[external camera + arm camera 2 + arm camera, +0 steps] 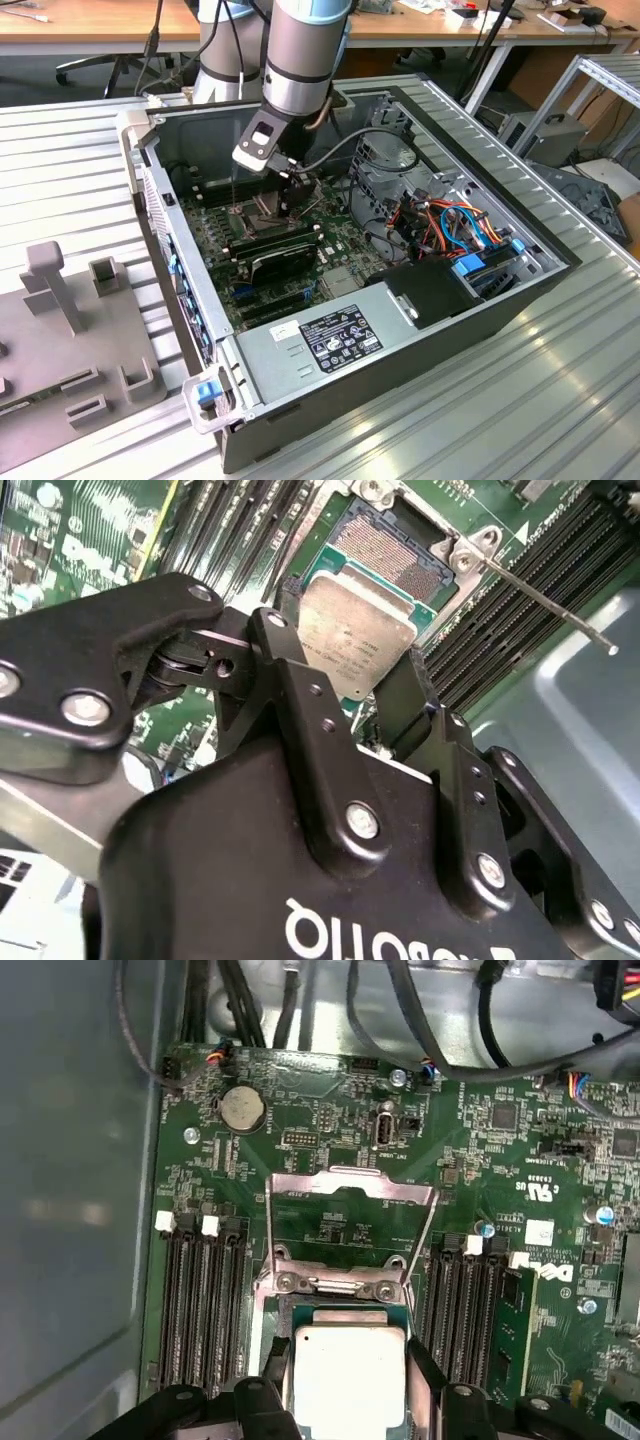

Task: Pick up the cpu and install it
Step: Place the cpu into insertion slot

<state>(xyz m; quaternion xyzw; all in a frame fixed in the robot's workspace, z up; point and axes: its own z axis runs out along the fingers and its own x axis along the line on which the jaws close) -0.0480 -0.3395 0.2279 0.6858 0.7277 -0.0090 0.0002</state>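
The cpu [352,638] is a flat silver-grey square, and my gripper [345,670] is shut on it, one black finger on each of two opposite edges. It hangs just above the open socket [392,552], whose contact field shows past the chip's far edge. In the first wrist view the cpu [350,1365] sits between the fingers [276,1360] directly below the raised hinged frame [350,1222]. In the exterior view the gripper [290,198] is low inside the computer case, over the motherboard [335,240].
The socket lever [540,602] sticks out beside the socket. Black memory slots [200,1310] flank it on both sides. Case walls [180,250], bundled cables [450,225] and the power supply [325,340] ring the board. A grey fixture plate [70,340] lies outside the case.
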